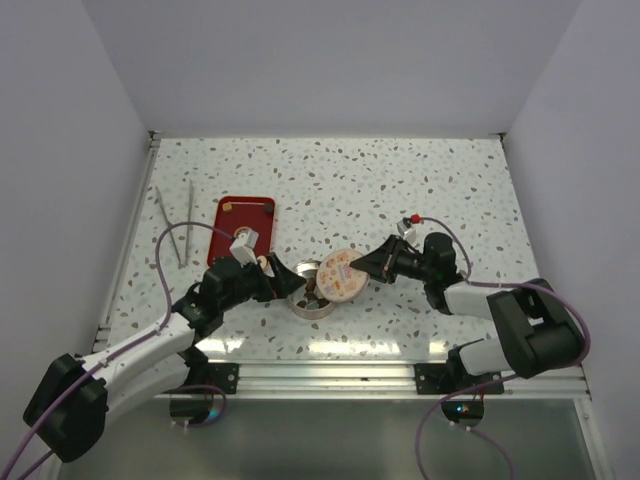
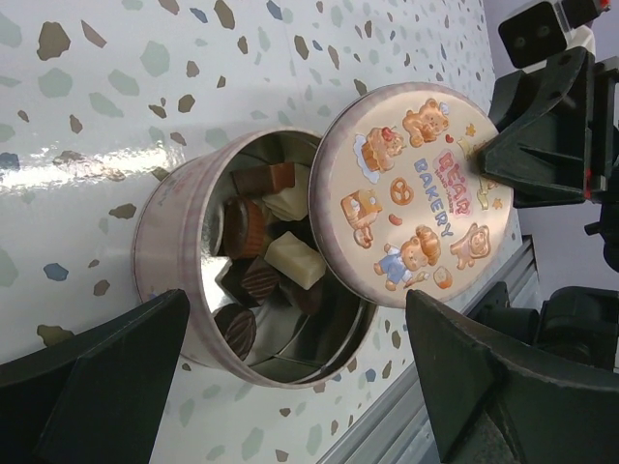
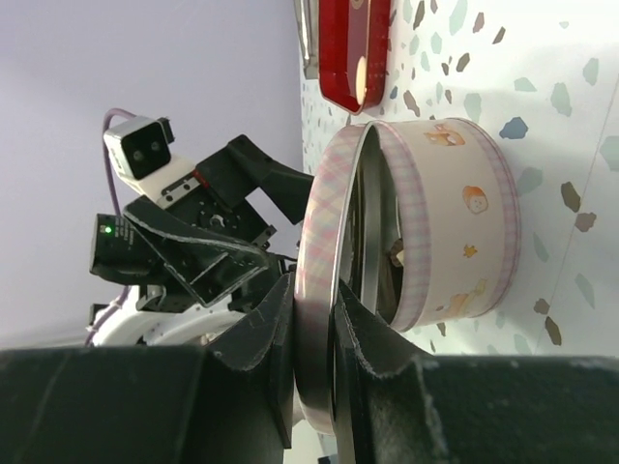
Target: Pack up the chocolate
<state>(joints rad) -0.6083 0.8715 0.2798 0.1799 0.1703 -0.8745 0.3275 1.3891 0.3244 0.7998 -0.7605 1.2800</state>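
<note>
The chocolate (image 2: 290, 259), dark and pale chunks, lies inside the open round tin (image 2: 169, 242) near the table's front. My right gripper (image 3: 314, 309) is shut on the rim of the tin's lid (image 3: 324, 242). It holds the bear-printed lid (image 2: 416, 193) tilted over the tin's right side, so part of the opening is covered. My left gripper (image 2: 298, 304) is open, with its fingers above the tin's left rim and neither touching it. From above, the lid (image 1: 341, 275) overlaps the tin (image 1: 312, 302), between the left gripper (image 1: 285, 280) and the right gripper (image 1: 360, 268).
A red tray (image 1: 245, 225) lies behind the left arm, with a small pale piece at its far end. Metal tongs (image 1: 175, 225) lie to its left. The table's front rail (image 1: 330, 375) runs close to the tin.
</note>
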